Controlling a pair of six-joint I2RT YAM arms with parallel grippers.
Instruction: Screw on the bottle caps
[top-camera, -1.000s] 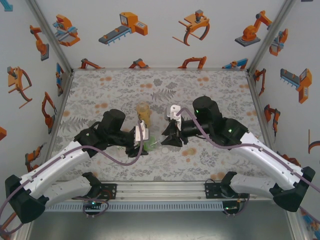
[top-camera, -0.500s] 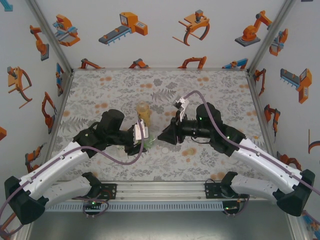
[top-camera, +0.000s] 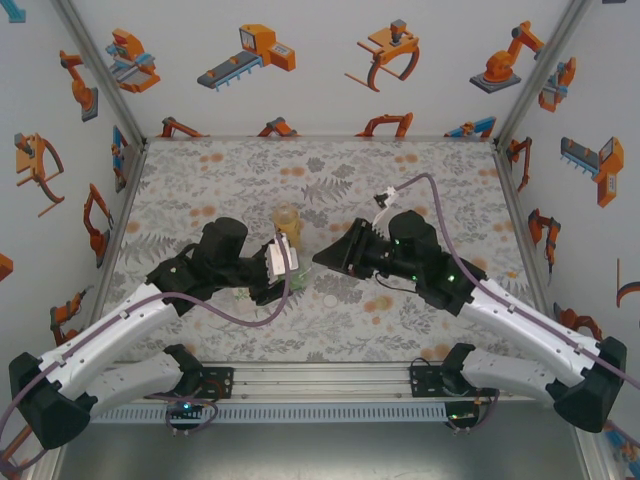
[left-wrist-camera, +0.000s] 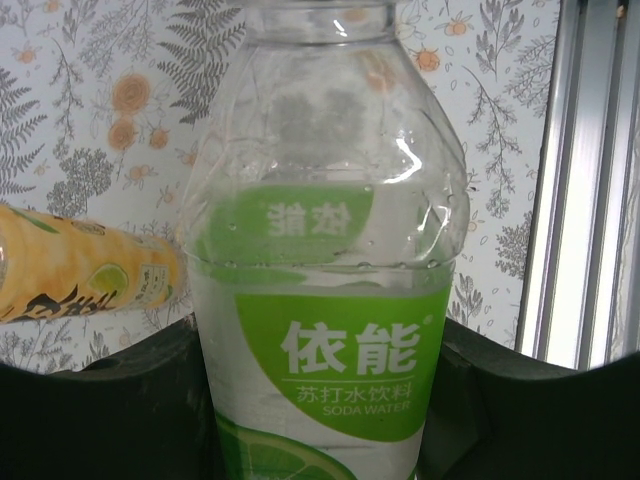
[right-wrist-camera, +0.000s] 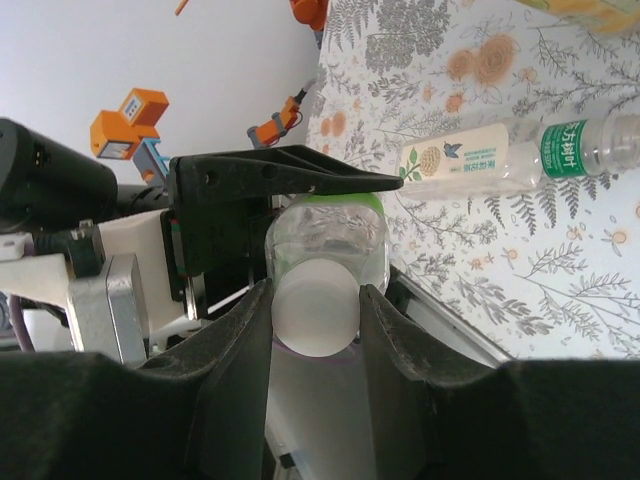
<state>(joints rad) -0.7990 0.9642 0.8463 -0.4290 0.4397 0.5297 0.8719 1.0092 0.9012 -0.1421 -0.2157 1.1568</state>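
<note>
My left gripper (left-wrist-camera: 320, 420) is shut on a clear bottle with a green label (left-wrist-camera: 325, 300), holding it by the body between black fingers (left-wrist-camera: 100, 400). In the top view that gripper (top-camera: 282, 284) sits at the table's middle with the bottle (top-camera: 298, 284) pointing right. In the right wrist view, my right gripper (right-wrist-camera: 315, 305) is shut on a white bottle cap (right-wrist-camera: 315, 312), which sits against the bottle's mouth (right-wrist-camera: 325, 235). From above, the right gripper (top-camera: 324, 258) meets the bottle from the right.
An amber tea bottle (top-camera: 287, 222) stands just behind the grippers, also at the left of the left wrist view (left-wrist-camera: 80, 275). A pale-labelled bottle (right-wrist-camera: 490, 152) lies on the floral table (top-camera: 440, 180). The metal rail (left-wrist-camera: 580, 180) marks the near edge.
The right wrist has rolled round while its gripper stayed at the bottle's mouth, and its forearm has swung slightly toward the front. The left arm has barely moved.
</note>
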